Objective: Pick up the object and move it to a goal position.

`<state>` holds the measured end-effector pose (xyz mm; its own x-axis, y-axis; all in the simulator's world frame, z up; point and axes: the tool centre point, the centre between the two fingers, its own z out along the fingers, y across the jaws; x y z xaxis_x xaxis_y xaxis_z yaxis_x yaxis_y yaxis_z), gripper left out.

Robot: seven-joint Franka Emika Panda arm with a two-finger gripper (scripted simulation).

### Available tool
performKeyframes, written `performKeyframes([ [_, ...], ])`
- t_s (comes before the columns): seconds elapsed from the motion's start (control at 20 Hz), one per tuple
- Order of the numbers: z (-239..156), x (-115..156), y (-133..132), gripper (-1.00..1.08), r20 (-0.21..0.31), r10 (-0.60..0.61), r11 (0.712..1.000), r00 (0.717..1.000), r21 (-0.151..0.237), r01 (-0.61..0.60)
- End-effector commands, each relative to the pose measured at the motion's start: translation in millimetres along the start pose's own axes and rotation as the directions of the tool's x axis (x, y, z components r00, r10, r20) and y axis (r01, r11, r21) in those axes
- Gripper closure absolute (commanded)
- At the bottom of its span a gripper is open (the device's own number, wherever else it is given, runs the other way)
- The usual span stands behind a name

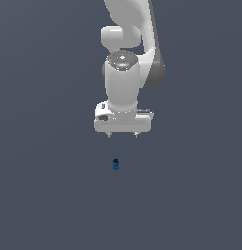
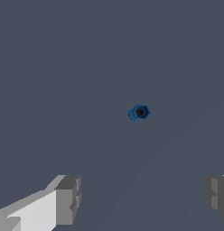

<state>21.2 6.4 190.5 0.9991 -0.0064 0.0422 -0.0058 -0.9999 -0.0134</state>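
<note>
One blue object [image 1: 116, 164] on the grey floor [image 1: 45, 195]; one gripper [image 1: 123, 135] above, spread wide, holding nothing.

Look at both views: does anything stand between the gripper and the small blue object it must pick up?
Nothing visible does. The gripper hangs open above the blue object, apart from it, with only bare grey surface around. In the wrist view the object lies alone beyond the fingers. No goal marker shows.
</note>
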Motion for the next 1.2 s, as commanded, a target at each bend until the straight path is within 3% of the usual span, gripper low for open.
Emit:
performKeyframes([
  [0.0,0,0,0,-0.92,0.000,0.000,1.000,1.000,0.000,0.000],
  [0.45,-8,0,-25,-0.92,0.004,-0.041,0.999,0.999,-0.010,0.041],
  [1.15,17,17,-11,-0.92,0.014,-0.076,0.997,0.997,-0.010,0.076],
])
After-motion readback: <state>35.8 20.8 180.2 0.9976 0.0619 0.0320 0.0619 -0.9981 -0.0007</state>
